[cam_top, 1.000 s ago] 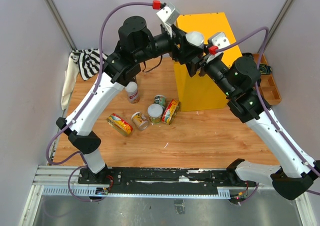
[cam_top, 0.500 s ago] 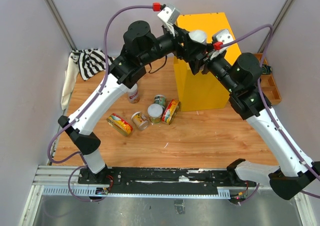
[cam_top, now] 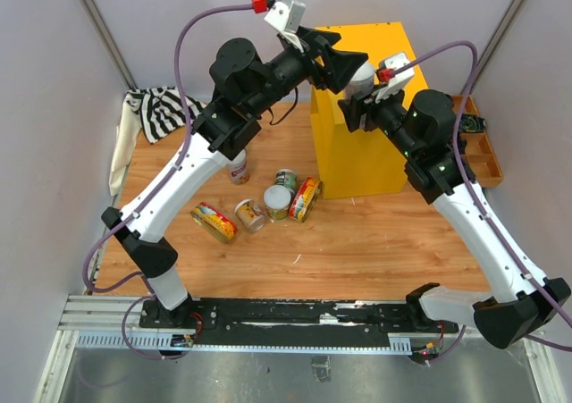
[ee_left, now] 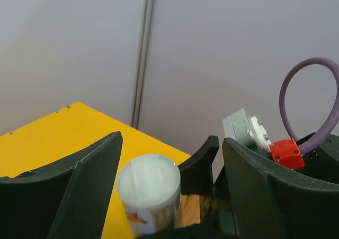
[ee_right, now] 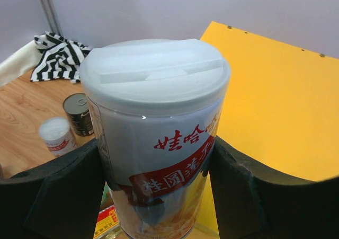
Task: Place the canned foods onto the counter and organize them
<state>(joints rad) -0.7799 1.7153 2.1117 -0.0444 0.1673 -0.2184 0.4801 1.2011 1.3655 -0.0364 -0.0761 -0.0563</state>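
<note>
My right gripper (cam_top: pixel 359 92) (ee_right: pixel 156 146) is shut on a tall white-lidded can (cam_top: pixel 360 74) (ee_right: pixel 159 138) with a red and yellow label and holds it upright at the front left edge of the yellow counter's top (cam_top: pixel 380 50) (ee_right: pixel 275 96). My left gripper (cam_top: pixel 344 63) (ee_left: pixel 172 143) is open wide just left of that can, its fingers clear of the can (ee_left: pixel 149 191). On the floor lie a white-lidded can (cam_top: pixel 236 164), a green can (cam_top: pixel 285 179), two yellow-and-red cans (cam_top: pixel 305 197) (cam_top: pixel 214 222), another white-lidded can (cam_top: pixel 277 201) and a beige can (cam_top: pixel 250 214).
A striped cloth (cam_top: pixel 156 108) lies at the back left. A wooden compartment tray (cam_top: pixel 478 148) sits right of the counter. Grey walls close in on both sides. A dark can (ee_right: pixel 78 113) and a small white-lidded can (ee_right: pixel 57 134) show below in the right wrist view.
My left gripper has opened wide and drawn up and back off the white-lidded can. My right gripper has stayed shut on the can and lowered it a little toward the counter top.
</note>
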